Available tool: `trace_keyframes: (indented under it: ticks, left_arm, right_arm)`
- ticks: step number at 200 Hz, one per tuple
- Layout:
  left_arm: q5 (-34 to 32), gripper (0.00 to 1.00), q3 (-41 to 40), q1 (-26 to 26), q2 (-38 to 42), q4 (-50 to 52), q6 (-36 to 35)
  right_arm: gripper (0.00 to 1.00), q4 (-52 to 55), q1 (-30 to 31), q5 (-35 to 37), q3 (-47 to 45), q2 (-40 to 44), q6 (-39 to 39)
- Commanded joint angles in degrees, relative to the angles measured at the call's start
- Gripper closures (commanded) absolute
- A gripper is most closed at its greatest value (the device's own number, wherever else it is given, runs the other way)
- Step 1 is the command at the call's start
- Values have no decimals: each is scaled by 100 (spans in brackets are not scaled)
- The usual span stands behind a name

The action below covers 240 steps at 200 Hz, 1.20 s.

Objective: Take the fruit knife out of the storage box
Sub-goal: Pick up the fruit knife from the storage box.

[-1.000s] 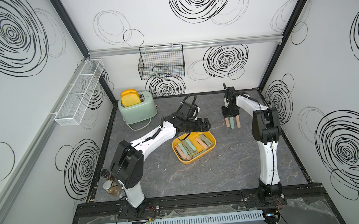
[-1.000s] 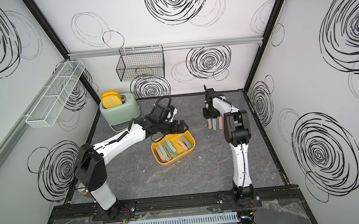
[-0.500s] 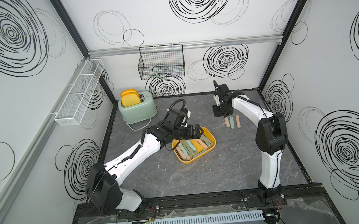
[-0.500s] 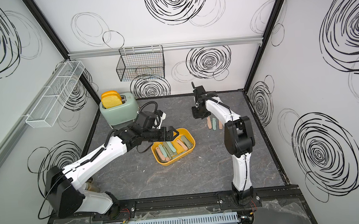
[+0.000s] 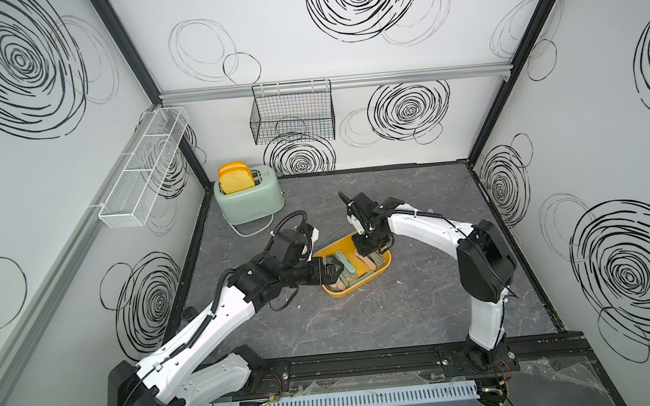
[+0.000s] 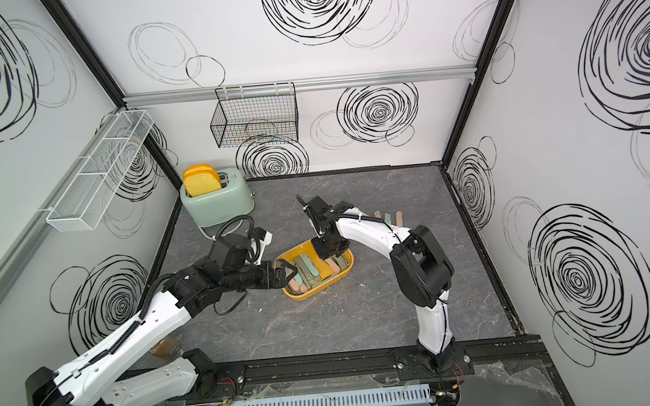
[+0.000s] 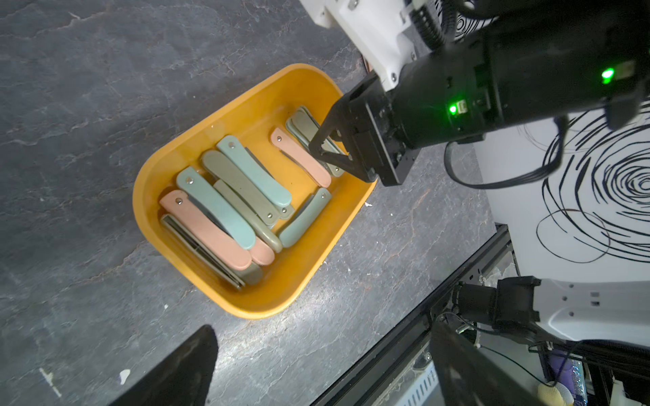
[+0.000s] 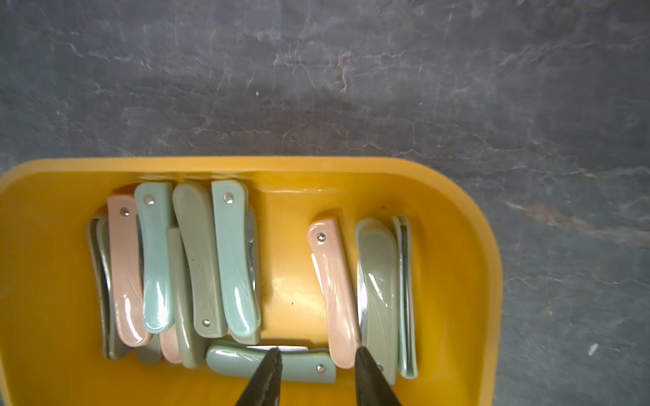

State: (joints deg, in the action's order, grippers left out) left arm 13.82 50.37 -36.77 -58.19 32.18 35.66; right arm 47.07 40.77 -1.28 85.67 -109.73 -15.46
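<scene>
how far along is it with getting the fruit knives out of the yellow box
Done: three folded knives lie on the table beyond the right arm. In hand: nothing gripped; the right gripper hangs partly open over the storage box, about the end of a pink knife; the left gripper sits wide open at the box's end. Left: around a dozen knives are inside.

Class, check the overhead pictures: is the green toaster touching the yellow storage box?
Apart. Both top views show a stretch of bare grey tabletop between the toaster and the storage box.
</scene>
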Motion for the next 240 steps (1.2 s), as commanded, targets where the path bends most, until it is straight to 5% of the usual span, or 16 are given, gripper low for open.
trace_keyframes:
  ticks: [1,170,240]
  left_arm:
    - [-134,2,-212,48,288,156,149]
    - [-144,2,-405,118,459,267,181]
    - [-48,2,-396,127,432,97,259]
  right_arm:
    - [62,-186,60,93,-161,-173,-53]
    - [56,-624,107,-39,-386,-902,108]
    - [75,-605,97,-33,-227,-1059,148]
